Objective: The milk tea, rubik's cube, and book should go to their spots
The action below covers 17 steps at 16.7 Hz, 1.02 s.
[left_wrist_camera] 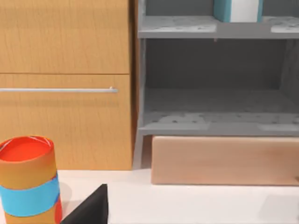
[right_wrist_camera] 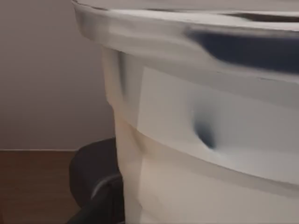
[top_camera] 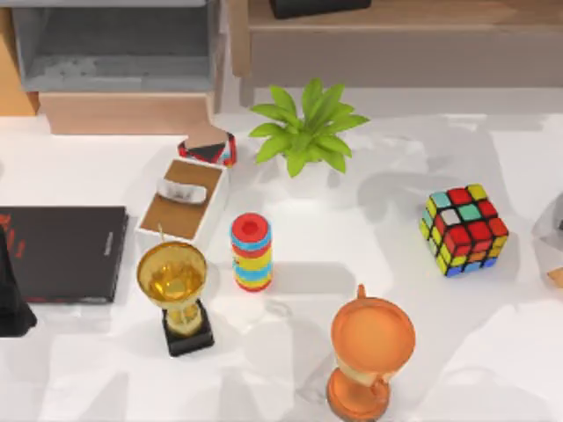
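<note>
White cup point(right_wrist_camera: 196, 140), likely the milk tea, sits clamped in the right gripper point(top_camera: 552, 233) at three o'clock. Rubik's cube point(top_camera: 464, 229) waits untouched beside it; the book point(left_wrist_camera: 237, 9) already stands shelved. Left gripper point(top_camera: 10, 299) idles at nine, grip unclear.

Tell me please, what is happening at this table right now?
The right arm, at the table's right edge, has its gripper close against a pale, milky cup with a lid; a firm hold cannot be confirmed. The multicoloured rubik's cube sits untouched on the white table, right of the green potted plant. The light-blue book with white page edges stands on the grey shelf. The left arm waits at the table's left edge, over the flat black book.
</note>
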{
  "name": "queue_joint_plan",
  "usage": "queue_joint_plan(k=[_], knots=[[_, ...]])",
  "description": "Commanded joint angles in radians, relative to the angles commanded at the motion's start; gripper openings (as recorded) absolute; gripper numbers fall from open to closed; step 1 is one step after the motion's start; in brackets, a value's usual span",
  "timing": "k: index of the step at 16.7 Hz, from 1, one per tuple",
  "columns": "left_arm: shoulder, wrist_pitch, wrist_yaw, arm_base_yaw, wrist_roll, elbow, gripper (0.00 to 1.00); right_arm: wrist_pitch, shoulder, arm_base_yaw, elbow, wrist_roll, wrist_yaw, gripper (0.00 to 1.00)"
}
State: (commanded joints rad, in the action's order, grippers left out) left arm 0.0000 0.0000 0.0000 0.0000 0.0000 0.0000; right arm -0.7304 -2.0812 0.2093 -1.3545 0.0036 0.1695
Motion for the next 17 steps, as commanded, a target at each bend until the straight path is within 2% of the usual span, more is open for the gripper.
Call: queue_joint_plan(k=[11, 17], knots=[[0.0, 0.0, 0.0, 0.0, 0.0, 0.0, 1.0, 0.0, 0.0, 0.0, 0.0, 0.0, 0.0, 0.02], [0.0, 0.0, 0.0, 0.0, 0.0, 0.0, 1.0, 0.0, 0.0, 0.0, 0.0, 0.0, 0.0, 0.0]])
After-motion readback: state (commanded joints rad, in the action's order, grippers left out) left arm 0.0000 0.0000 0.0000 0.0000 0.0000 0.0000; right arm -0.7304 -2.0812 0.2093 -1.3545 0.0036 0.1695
